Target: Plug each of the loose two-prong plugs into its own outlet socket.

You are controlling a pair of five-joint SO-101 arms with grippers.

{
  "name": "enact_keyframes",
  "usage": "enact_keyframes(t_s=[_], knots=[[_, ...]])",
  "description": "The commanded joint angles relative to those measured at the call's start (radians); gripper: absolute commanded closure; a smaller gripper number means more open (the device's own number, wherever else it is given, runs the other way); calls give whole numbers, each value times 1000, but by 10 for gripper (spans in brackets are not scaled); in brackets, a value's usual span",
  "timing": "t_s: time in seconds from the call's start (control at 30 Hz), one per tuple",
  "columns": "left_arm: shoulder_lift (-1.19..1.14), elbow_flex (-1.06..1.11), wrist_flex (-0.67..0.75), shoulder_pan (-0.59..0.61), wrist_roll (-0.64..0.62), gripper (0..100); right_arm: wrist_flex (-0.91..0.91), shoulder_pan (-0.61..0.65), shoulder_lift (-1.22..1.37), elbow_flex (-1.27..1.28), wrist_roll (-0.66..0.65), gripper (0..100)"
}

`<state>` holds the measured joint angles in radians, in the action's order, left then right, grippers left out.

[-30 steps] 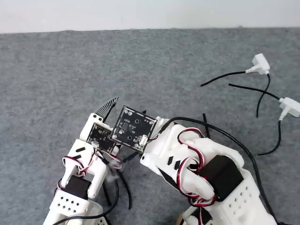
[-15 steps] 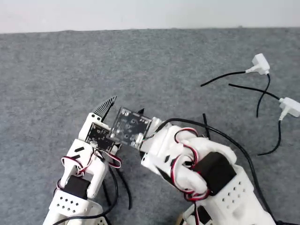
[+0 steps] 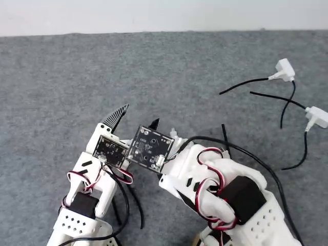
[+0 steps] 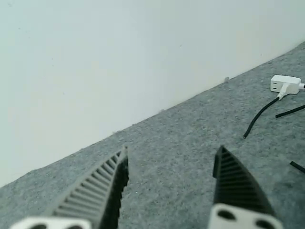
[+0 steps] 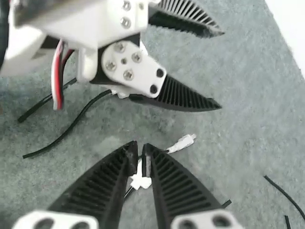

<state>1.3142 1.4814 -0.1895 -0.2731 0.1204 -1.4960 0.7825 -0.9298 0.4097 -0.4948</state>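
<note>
- Near the bench's point(image 3: 61, 77) far-right corner lie two white outlet sockets, the far socket point(image 3: 283, 68) and the right-edge socket point(image 3: 318, 117). Both are well apart from the hands, with black cords trailing toward the left edge.
- The right hand point(image 5: 139, 144) is nearer. Its jaws press together with a small white bit point(image 5: 139, 181) showing at the gap — gripped or not, I cannot tell.
- The left hand point(image 4: 172, 153) is spread and empty.
- No writing is legible on either socket.

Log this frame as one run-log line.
left gripper: open, empty | right gripper: shut, can't tell whether it grips anything | two white corded outlet sockets: on grey carpet, away from both grippers
</note>
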Motion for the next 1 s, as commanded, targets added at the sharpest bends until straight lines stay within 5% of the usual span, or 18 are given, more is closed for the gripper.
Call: enact_keyframes(t_s=[0.0, 0.23, 0.4, 0.53, 0.73, 0.97], knots=[[6, -61, 6, -3, 8, 725, 8, -30, -18, 8, 14, 990], [6, -61, 6, 3, 8, 725, 91, -245, -7, 107, 29, 989], [6, -61, 6, 6, 3, 725, 282, -348, -5, 348, 192, 913], [6, -61, 35, 46, -23, 725, 444, -351, -5, 554, 311, 792], [5, -61, 55, 92, -68, 725, 734, -349, -5, 787, 471, 828], [5, -58, 55, 89, -63, 725, 812, -346, -5, 829, 509, 829]])
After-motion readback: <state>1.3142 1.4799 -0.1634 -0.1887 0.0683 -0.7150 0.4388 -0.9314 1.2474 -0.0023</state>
